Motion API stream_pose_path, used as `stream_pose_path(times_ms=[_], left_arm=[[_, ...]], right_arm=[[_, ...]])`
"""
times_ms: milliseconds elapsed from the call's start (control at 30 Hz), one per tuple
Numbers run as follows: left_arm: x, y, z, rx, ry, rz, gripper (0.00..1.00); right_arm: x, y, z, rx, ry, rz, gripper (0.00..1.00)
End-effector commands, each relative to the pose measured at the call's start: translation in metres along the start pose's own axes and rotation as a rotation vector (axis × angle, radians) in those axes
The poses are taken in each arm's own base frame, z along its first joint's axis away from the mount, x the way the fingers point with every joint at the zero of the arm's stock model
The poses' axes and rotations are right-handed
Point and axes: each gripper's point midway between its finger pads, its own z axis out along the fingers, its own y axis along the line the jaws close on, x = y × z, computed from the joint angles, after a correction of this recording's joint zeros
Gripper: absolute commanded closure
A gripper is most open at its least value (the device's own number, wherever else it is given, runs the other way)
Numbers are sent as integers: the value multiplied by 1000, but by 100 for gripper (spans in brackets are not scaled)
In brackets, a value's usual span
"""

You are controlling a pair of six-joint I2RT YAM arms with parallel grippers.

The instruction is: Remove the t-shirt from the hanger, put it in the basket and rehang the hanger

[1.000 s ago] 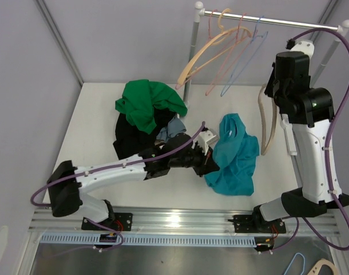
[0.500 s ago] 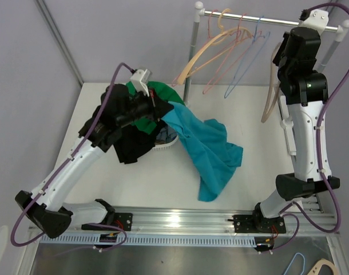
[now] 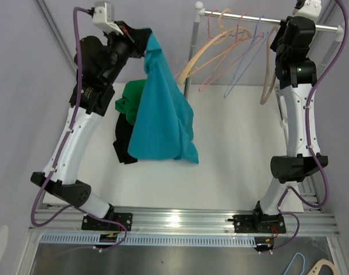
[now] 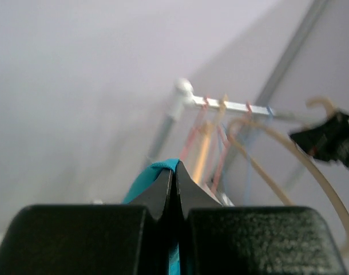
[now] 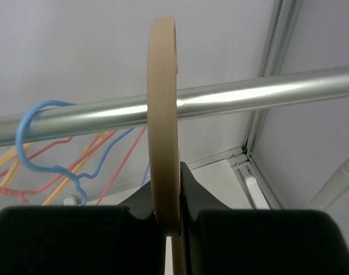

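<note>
Jaws pinching t-shirt (image 3: 163, 120), left arm (image 3: 77, 132) reaching high

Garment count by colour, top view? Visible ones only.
teal shirt: 1
green garment: 1
black garment: 1
Total: 3
</note>
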Motion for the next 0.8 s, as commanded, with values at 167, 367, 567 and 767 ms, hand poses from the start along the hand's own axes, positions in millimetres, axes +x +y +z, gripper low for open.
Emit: stream_pose_path(times_ms=[167, 367, 567, 767], left_arm=[[-156, 43, 33, -26, -461, 225, 99], [-173, 74, 41, -32, -560, 251, 99], [-112, 140, 63, -119, -396, 187, 99], [41, 214, 81, -243, -81, -129, 99]], right_arm=[[-33, -2, 15, -25, -125, 27, 100], [-41, -6, 17, -23, -153, 35, 100], [-38, 1, 21, -57, -160, 51, 100], [-39, 11, 26, -99, -175, 72, 100]])
